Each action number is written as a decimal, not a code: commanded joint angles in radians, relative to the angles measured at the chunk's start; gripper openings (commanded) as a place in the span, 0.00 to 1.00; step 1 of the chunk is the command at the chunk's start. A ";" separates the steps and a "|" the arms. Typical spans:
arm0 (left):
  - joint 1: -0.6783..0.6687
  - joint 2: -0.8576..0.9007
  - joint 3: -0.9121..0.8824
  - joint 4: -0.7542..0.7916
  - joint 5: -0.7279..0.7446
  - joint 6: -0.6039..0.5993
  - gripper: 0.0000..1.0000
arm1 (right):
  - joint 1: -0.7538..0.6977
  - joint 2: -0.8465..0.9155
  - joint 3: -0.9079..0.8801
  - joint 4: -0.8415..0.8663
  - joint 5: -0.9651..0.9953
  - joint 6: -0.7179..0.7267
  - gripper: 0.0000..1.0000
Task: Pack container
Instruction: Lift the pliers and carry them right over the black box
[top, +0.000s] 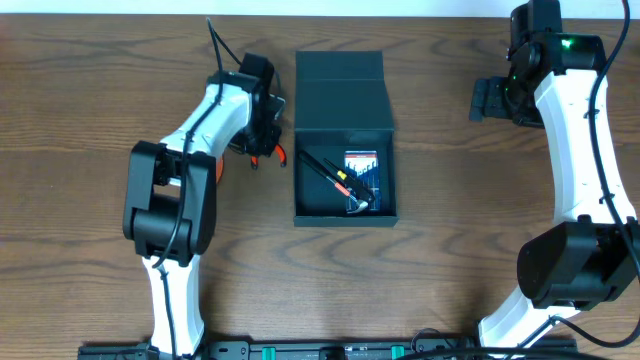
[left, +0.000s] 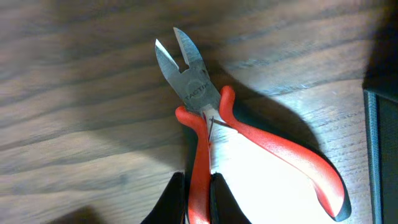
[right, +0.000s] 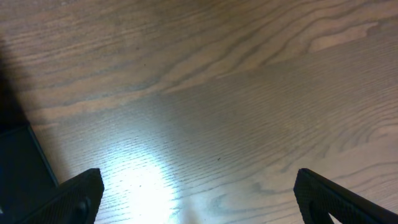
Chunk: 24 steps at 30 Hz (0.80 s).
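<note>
The dark teal container (top: 344, 221) stands open mid-table, its flap lid (top: 340, 90) laid back on the far side. Inside lie a blue-cased screwdriver set (top: 361, 165), a black and orange tool (top: 325, 172) and a small metal piece (top: 358, 206). Just left of the box, my left gripper (top: 267, 138) is shut on red-handled side cutters (top: 279, 155). In the left wrist view the black fingers (left: 177, 199) pinch one red handle of the cutters (left: 193, 81), which lie on the wood, steel beak pointing away. My right gripper (top: 490, 100) hovers open to the right of the lid, holding nothing.
The box's dark wall (left: 382, 155) shows at the right edge of the left wrist view. Under the right gripper (right: 199, 186) is bare wood, with a dark corner of the container (right: 22, 162) at the left. Both white arms flank the box.
</note>
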 joint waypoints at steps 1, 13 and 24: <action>0.021 0.000 0.090 -0.039 -0.019 -0.004 0.06 | 0.002 0.000 0.000 -0.001 0.001 0.007 0.99; 0.041 -0.086 0.230 -0.110 -0.021 -0.004 0.06 | 0.002 0.000 0.000 -0.001 0.001 0.007 0.99; 0.016 -0.293 0.234 -0.177 -0.021 -0.005 0.06 | 0.002 0.000 0.000 -0.001 0.001 0.007 0.99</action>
